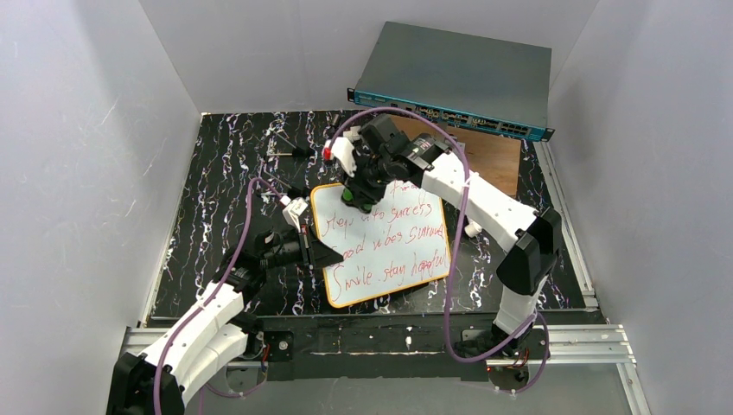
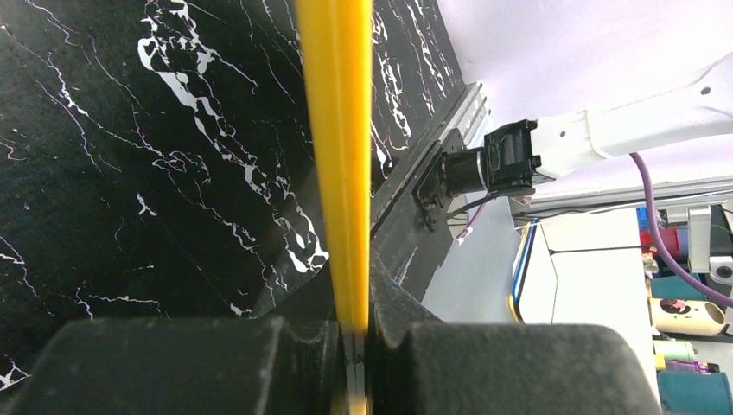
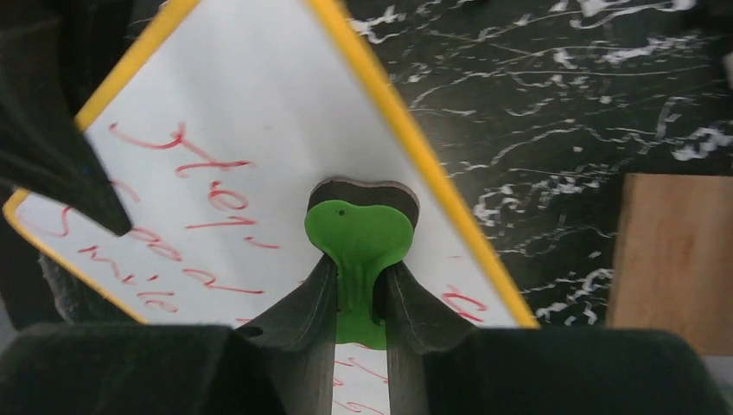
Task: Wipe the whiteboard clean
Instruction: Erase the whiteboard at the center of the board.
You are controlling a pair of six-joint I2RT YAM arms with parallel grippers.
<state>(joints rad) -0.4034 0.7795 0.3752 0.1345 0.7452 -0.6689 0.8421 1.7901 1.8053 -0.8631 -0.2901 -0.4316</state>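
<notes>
The whiteboard (image 1: 389, 255) is held up at a tilt over the middle of the black marbled table, its orange-yellow frame around several lines of red handwriting. My left gripper (image 1: 320, 252) is shut on the board's left edge; in the left wrist view the yellow frame (image 2: 341, 156) runs straight between the closed fingers of the left gripper (image 2: 354, 333). My right gripper (image 1: 356, 194) is over the board's upper left part, shut on a green eraser (image 1: 350, 199). In the right wrist view the eraser (image 3: 359, 233) rests against the whiteboard (image 3: 242, 121), pinched by the right gripper (image 3: 359, 290).
A grey network switch (image 1: 458, 82) leans at the back wall over a brown wooden board (image 1: 497, 160), which also shows at the right (image 3: 674, 259). A small dark tool (image 1: 290, 151) lies at the back left. White walls enclose three sides.
</notes>
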